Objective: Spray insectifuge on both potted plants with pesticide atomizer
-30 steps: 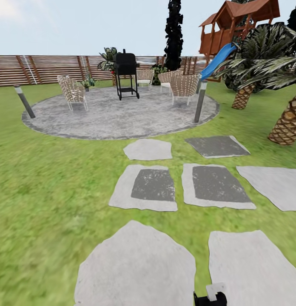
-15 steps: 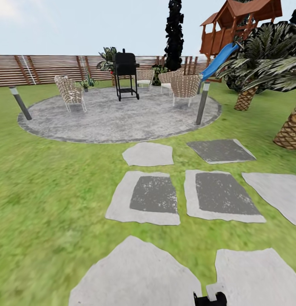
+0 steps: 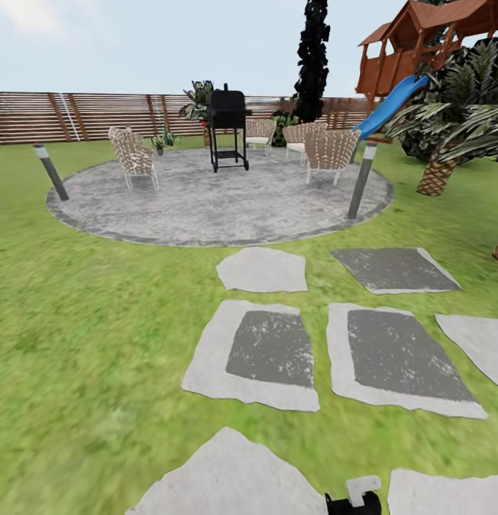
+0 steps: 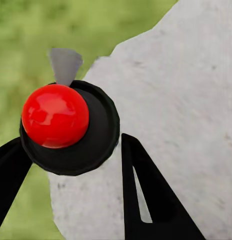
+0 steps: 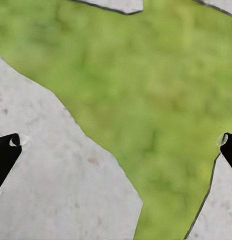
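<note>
as i roll on, the patio looks nearer, so one potted plant at its far edge, by the fence, is closer. left hand grips the atomizer; right hand is open.

Open lawn and flat stepping slabs lie ahead with nothing standing on them; on the round patio a black grill, wicker chairs and two short posts obstruct passage, palms crowding the right
</note>
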`<state>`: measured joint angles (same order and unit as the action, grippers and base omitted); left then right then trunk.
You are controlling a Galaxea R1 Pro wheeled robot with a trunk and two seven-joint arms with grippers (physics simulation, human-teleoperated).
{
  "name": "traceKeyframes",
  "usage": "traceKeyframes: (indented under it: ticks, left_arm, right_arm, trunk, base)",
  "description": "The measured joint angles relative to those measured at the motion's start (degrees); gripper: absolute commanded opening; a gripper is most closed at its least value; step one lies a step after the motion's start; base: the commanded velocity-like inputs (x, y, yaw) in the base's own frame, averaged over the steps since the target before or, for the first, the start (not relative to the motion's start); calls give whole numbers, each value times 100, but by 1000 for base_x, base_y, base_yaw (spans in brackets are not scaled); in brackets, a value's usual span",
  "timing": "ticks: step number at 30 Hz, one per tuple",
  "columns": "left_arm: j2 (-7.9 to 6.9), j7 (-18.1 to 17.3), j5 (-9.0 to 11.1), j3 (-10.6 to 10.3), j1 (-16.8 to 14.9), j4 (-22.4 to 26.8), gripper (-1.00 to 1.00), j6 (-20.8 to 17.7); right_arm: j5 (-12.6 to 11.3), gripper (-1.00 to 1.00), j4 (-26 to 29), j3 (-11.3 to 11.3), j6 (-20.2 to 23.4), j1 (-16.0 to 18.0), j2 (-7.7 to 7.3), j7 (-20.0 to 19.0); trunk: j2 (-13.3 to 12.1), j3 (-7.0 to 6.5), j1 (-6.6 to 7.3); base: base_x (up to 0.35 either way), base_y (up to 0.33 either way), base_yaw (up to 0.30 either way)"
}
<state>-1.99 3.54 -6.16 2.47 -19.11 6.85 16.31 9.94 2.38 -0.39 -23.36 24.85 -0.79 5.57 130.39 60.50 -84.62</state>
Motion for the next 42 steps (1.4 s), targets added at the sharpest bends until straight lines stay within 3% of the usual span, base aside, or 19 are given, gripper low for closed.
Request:
traceKeyframes:
  ticks: [42]
  left_arm:
    - [-1, 0, 0, 0, 0, -2, -100, 0]
  right_arm:
    - [0, 100, -2, 0, 9, -1, -1, 0]
  trunk:
    - [0, 0, 0]
  base:
    - [338, 0, 7]
